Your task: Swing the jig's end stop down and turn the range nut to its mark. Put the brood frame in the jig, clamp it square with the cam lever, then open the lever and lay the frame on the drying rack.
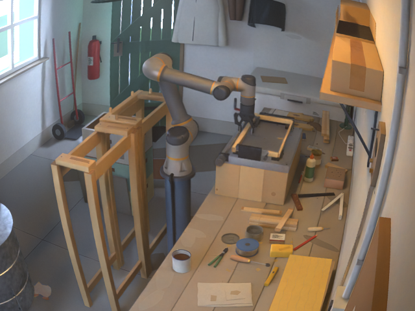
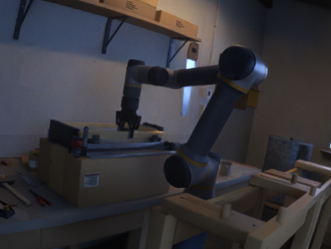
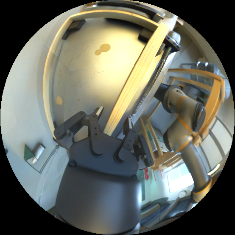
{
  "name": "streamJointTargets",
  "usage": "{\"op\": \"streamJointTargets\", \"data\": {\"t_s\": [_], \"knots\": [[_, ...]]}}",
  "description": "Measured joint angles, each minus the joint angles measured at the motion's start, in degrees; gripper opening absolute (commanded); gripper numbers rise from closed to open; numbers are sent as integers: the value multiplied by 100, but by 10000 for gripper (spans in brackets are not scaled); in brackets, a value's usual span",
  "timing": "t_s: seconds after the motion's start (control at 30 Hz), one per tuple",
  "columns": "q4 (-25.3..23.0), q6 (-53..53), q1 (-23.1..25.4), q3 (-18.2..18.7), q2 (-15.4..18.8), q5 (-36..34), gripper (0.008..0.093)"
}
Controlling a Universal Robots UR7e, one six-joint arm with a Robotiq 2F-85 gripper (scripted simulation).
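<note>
On the workbench, the jig (image 1: 264, 140) sits on a box, and the pale wooden brood frame (image 1: 264, 134) lies flat on the jig's grey plate. My gripper (image 1: 246, 126) is over the frame's long bar on the arm's side, open and straddling that bar (image 3: 131, 81), holding nothing. In the wrist camera a threaded rod (image 3: 153, 81) runs along the outside of that bar to a knurled nut (image 3: 174, 37) at its far end. Dark blocks (image 3: 75, 25) sit at the frame's far corners. The cam lever is not clear to me.
The tall wooden drying rack (image 1: 114, 160) stands on the floor left of the arm's pedestal. The near bench holds wood offcuts (image 1: 273, 219), tins, pliers, a cup (image 1: 181, 260) and a yellow sheet. A glue bottle (image 1: 310, 167) stands right of the jig box.
</note>
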Motion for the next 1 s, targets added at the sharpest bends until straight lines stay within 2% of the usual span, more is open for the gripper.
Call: {"op": "streamJointTargets", "data": {"t_s": [0.17, 0.43, 0.47, 0.5, 0.77, 1.0], "knots": [[166, 0, 0, -112, -23, 0, 630], [1165, 0, 0, -1079, -121, 0, 630], [1200, 0, 0, -1116, -121, 0, 630], [1210, 0, 0, -1124, -119, 0, 480], [1215, 227, 85, -1098, -110, -1, 480], [1240, 1420, 548, -1149, -89, 0, 480]]}}
